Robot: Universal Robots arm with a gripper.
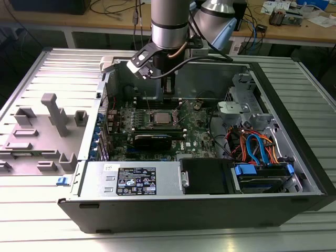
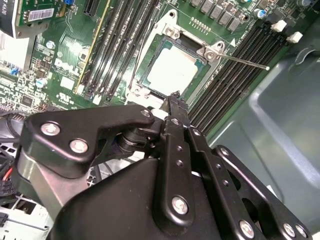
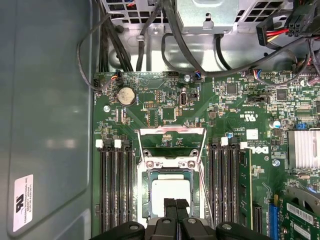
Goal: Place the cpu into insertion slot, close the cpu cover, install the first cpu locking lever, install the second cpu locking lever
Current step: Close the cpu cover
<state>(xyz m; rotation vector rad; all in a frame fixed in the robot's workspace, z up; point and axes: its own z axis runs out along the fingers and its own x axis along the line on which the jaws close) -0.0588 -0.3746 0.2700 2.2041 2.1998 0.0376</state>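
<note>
We see the open computer case [image 1: 294,173] holding the green board [image 3: 235,115]. The gripper [image 3: 175,202], fingers pressed together and empty, hangs just above the insertion slot [image 3: 146,195]. The cpu cover [image 3: 172,130] stands open. In the exterior view, the cpu [image 1: 160,117] lies seated at the gripper's 6 o'clock.

Print everywhere, most too small to read. On the power supply housing [image 1: 168,170], a black label [image 1: 136,181] crowded with white lettering and marks, and near it a small white sticker [image 1: 111,167]. Across the long black card [image 1: 152,140], a line of white lettering. In the first wrist view, on the grey case wall [image 3: 50,125], a white warning sticker [image 3: 22,202] with a round mark above fine print. On the green motherboard [image 3: 200,107], a white silkscreen logo [image 3: 260,149] and scattered component codes. In the second wrist view, a barcode strip [image 2: 37,15] on an expansion card [image 2: 55,6].
</note>
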